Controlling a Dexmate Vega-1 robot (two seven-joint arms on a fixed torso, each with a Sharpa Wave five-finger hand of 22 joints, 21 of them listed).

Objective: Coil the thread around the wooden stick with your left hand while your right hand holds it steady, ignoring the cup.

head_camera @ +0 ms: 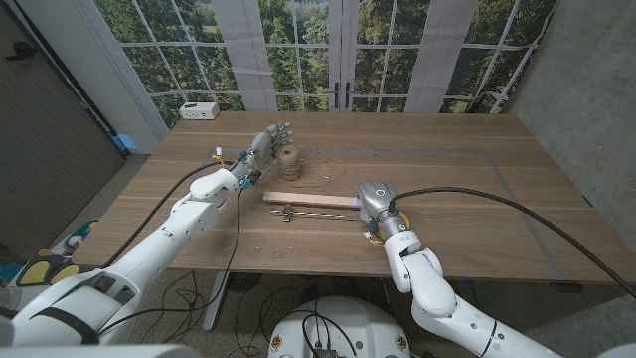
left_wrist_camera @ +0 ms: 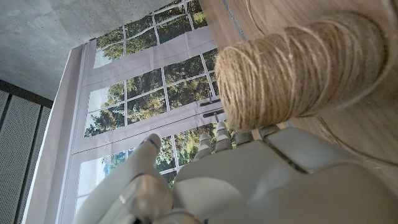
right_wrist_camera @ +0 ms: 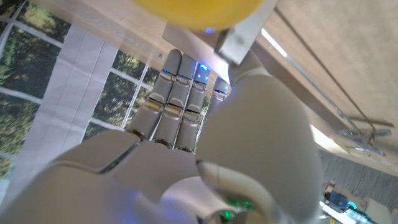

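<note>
No thread circles the stick [head_camera: 310, 201] yet: my left hand [head_camera: 266, 147] is beside the spool [head_camera: 288, 164], fingers apart, while my right hand [head_camera: 374, 202] clasps the stick's end.

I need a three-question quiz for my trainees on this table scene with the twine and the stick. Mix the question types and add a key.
1. True or false: the left hand is beside the twine spool.
2. Which end of the wooden stick is the right hand at?
A. the end nearer the robot's left
B. the end nearer the robot's right
C. the middle
3. Fill in: the spool stands on the ____, farther from the robot than the stick.

Key
1. True; in the left wrist view the spool sits right by that hand's fingers.
2. B
3. table
</note>
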